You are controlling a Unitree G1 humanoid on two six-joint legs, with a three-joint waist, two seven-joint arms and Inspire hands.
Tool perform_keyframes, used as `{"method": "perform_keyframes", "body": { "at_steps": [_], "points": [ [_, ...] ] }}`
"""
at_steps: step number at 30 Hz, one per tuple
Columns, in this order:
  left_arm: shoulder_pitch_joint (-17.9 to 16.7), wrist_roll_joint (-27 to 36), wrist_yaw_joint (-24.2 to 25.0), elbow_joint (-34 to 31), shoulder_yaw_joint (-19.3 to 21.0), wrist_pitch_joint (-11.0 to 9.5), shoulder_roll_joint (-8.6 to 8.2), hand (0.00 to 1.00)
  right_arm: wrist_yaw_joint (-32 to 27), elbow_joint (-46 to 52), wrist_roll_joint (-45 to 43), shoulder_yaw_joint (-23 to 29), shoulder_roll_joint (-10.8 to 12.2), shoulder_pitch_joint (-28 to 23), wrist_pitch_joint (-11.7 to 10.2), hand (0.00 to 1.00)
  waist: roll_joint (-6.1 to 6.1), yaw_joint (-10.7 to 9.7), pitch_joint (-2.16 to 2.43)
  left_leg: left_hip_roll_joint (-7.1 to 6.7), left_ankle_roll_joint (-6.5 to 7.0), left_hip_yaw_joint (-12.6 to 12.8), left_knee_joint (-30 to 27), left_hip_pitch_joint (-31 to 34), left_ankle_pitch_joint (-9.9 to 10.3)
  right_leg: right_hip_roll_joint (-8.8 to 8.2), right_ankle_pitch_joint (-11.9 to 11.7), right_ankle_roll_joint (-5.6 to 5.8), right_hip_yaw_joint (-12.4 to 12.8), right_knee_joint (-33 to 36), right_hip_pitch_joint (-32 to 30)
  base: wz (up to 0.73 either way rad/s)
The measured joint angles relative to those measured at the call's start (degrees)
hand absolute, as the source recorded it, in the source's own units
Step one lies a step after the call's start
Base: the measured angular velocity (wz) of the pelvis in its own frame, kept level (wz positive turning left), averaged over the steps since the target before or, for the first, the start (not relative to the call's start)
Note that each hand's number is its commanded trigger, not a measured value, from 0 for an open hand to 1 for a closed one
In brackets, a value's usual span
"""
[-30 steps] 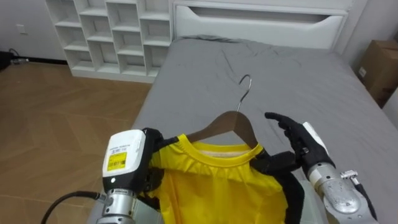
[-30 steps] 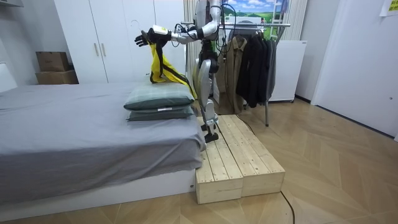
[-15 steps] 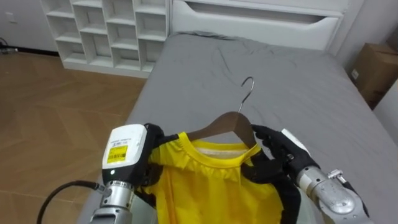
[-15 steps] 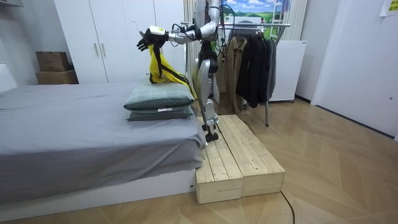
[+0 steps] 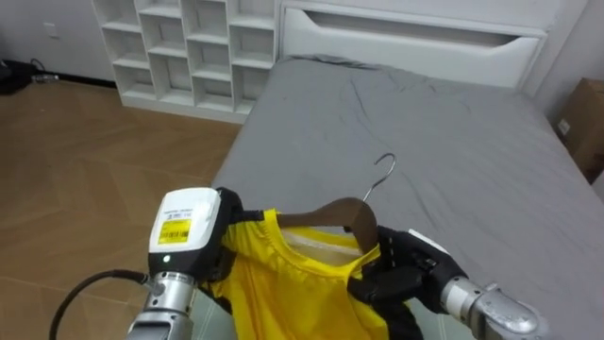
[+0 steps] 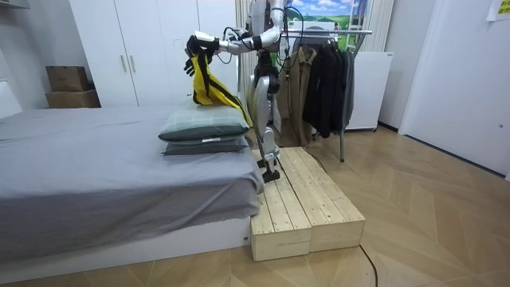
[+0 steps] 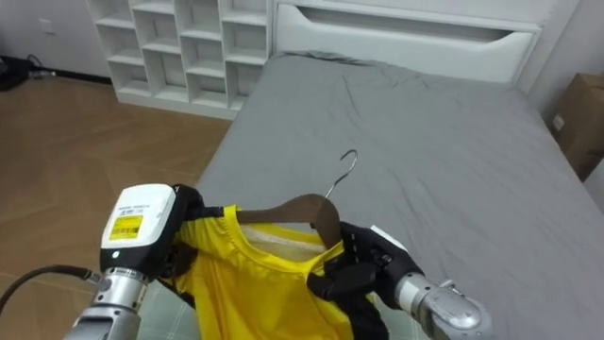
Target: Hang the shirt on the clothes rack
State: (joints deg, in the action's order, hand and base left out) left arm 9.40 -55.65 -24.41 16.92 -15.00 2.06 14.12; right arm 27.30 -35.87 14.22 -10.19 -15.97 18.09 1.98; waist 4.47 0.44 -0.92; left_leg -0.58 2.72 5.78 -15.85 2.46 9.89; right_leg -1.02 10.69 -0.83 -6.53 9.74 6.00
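I am standing on the wooden platform (image 6: 307, 199) beside the bed (image 5: 453, 142), holding the yellow shirt (image 5: 283, 288) up in front of me above the mattress. The shirt is already threaded onto the wooden hanger (image 5: 330, 212): its collar sits around the hanger's neck and the metal hook (image 5: 385, 170) is poking up free, pointing away from me towards the headboard.

My right hand (image 5: 404, 269) is curling round the right shoulder of the hanger, clamping wood and cloth together. My left hand (image 5: 228, 236) is sitting at the shirt's left shoulder, half buried in the yellow fabric, and it is gripping the cloth.

So I am judging the dressing of the hanger to be done and the carrying step to be in hand. The clothes rail (image 6: 351, 32), with dark coats (image 6: 327, 80) on it, is behind me, on the room view's right. The next move is calling for a turn on the platform towards that rail while keeping the hanger level so the shirt is not sliding off, then lifting the hook over the bar into a gap beside the coats.
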Motion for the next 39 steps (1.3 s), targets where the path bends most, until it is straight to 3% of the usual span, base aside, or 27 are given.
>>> {"method": "perform_keyframes", "body": {
  "at_steps": [1, 27, 29, 32, 33, 34, 35, 39],
  "points": [
    [0.0, -0.3, 0.0, 0.0, 0.1, 0.0, 0.00, 1.00, 0.3, -0.2, 0.0, -0.1, 0.0, 0.0, 0.0, 1.00, 0.01, 0.0, 0.01, 0.00, 0.00, 0.0, 0.0, 0.0, 0.0, -0.01, 0.0, 0.00, 0.0, 0.0, 0.0, 0.00],
    [0.3, -0.2, -1.4, 0.0, -1.0, -0.7, -0.42, 1.00, 1.6, -3.9, 1.7, -2.2, -0.1, 0.0, 0.0, 1.00, 0.00, -0.3, -0.01, -0.11, -0.02, -1.3, -0.9, 0.8, 0.0, 0.02, 0.0, -0.01, -1.2, -0.1, -0.2, 0.02],
    [0.3, -0.2, -1.4, 0.0, -1.0, -0.7, -0.44, 0.75, 1.6, -3.9, 1.7, -2.1, -0.1, 0.0, 0.0, 1.00, -0.02, -0.3, -0.02, -0.11, -0.03, -1.3, -0.9, 0.8, 0.0, 0.02, 0.0, -0.08, -1.2, -0.1, -0.1, 0.00],
    [0.3, -0.2, -1.4, 0.0, -1.1, -0.9, -0.49, 0.69, 1.5, -3.9, 1.5, -2.1, -0.1, 0.0, 0.0, 1.00, -0.06, -0.4, -0.03, -0.11, -0.03, -1.3, -0.9, 0.8, 0.0, 0.02, -0.1, -0.08, -1.2, -0.1, -0.1, 0.00],
    [0.3, -0.2, -1.4, 0.0, -1.1, -0.9, -0.53, 0.63, 1.5, -3.9, 1.5, -2.1, -0.1, 0.0, 0.0, 1.00, -0.08, -0.4, -0.03, -0.11, -0.03, -1.3, -0.9, 0.8, 0.0, 0.02, -0.1, -0.08, -1.2, -0.1, -0.1, 0.00],
    [0.3, 0.0, -1.4, 0.0, -1.1, -1.0, -0.60, 0.26, 1.4, -3.9, 1.2, -2.1, -0.2, 0.0, 0.0, 1.00, -0.11, -0.4, -0.04, -0.11, -0.03, -1.3, -1.0, 0.8, 0.0, -0.02, -0.1, -0.08, -1.4, -0.1, -0.1, 0.00],
    [0.3, 0.1, -1.4, 0.0, -1.1, -1.1, -0.64, 0.00, 1.4, -4.0, 1.2, -2.1, -0.2, 0.0, 0.0, 1.00, -0.13, -0.4, -0.04, -0.11, -0.03, -1.3, -1.0, 0.8, 0.0, -0.02, -0.1, -0.08, -1.5, -0.1, -0.1, 0.00],
    [0.3, 4.8, -2.1, 0.0, -1.1, -1.8, -1.09, 0.00, 1.4, -4.2, 0.9, -2.1, -0.4, 0.0, 0.0, 1.00, -0.21, -0.3, -0.06, -0.13, -0.03, -1.3, -0.9, 0.8, 0.0, -0.01, -0.1, -0.08, -1.5, -0.1, -0.1, 0.00]
  ]
}}
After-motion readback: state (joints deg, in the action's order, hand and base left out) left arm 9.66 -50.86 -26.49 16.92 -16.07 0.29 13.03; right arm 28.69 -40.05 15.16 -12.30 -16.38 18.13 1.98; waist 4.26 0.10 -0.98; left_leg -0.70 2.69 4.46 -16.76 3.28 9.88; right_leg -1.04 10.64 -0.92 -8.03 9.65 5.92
